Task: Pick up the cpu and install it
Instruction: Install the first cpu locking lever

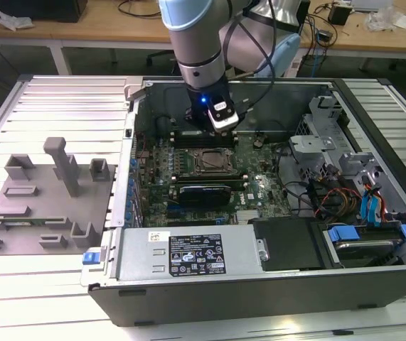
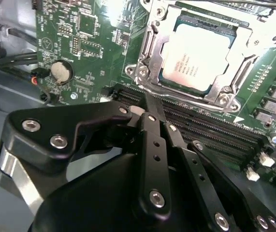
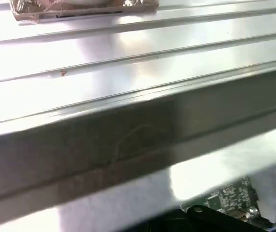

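Above the open computer case [image 1: 259, 284], the one gripper [image 2: 145, 99] hangs on the arm [image 1: 195, 35] over the motherboard [image 1: 188, 174]. In the second wrist view its black fingers [image 2: 150, 108] come together to one narrow tip with no gap that I can see, so they look closed, and nothing is between them. The tip is over the long black memory slots [image 2: 210, 130], just beside the socket [image 2: 150, 58].

One cpu [image 2: 198, 55] is there. It lies flat in the socket, with its silvery-white top facing up, and the metal frame of the socket surrounds it on every side. It is nearly square, so I cannot name a long axis; in the second wrist view its edges run parallel to the frame. In the exterior view the socket sits at the middle of the motherboard, just in front of the gripper.

One round coin battery [image 2: 61, 71] is on the green board, well apart from the cpu.

On the exterior view's left, one set of grey fixture blocks [image 1: 46, 199] stands on the ribbed metal bench [image 1: 67, 106], beside the case. Blue drive brackets [image 1: 370, 209] and cables fill the case on the exterior view's right. In the first wrist view, the ribbed bench and the grey case wall [image 3: 128, 140] are close to the camera.
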Robot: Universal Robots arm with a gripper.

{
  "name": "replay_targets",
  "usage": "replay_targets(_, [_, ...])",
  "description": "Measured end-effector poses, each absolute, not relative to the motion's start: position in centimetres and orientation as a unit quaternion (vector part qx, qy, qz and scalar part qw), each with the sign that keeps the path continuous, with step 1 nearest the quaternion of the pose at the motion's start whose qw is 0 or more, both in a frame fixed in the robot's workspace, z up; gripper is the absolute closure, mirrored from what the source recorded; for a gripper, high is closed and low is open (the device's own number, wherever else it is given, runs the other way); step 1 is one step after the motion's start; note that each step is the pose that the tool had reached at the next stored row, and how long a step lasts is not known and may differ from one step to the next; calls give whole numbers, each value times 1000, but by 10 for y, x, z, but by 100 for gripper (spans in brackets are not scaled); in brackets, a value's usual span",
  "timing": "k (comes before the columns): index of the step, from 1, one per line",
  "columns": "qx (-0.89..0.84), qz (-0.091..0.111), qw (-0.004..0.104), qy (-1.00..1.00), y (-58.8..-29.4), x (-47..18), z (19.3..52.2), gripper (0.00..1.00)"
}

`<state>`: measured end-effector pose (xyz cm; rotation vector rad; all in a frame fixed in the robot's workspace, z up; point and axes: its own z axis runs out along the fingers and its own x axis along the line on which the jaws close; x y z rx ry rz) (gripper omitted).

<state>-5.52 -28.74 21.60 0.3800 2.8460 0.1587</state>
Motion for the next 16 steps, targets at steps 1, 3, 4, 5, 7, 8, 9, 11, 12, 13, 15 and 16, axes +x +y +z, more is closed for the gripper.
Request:
replay_targets(1, [131, 55, 132, 981, -287, -55, 218, 89])
replay_targets(3, [132, 43, 128, 982, -287, -52, 220, 89])
replay_targets(4, [135, 37, 123, 982, -287, -51, 220, 89])
replay_targets(5, [139, 32, 115, 983, -288, -50, 220, 89])
replay_targets(7, [143, 23, 100, 984, -288, -50, 220, 89])
replay_targets(8, [144, 20, 94, 985, -288, -50, 220, 89])
replay_targets(9, [146, 16, 85, 986, -288, -49, 220, 89])
replay_targets(11, [148, 8, 72, 986, -289, -49, 220, 89])
replay_targets(12, [148, 6, 66, 987, -289, -48, 220, 89])
replay_targets(13, [148, 5, 61, 987, -290, -47, 220, 89])
replay_targets(15, [148, 5, 54, 987, -292, -46, 220, 89])
replay_targets(16, [148, 4, 53, 987, -294, -46, 220, 89])
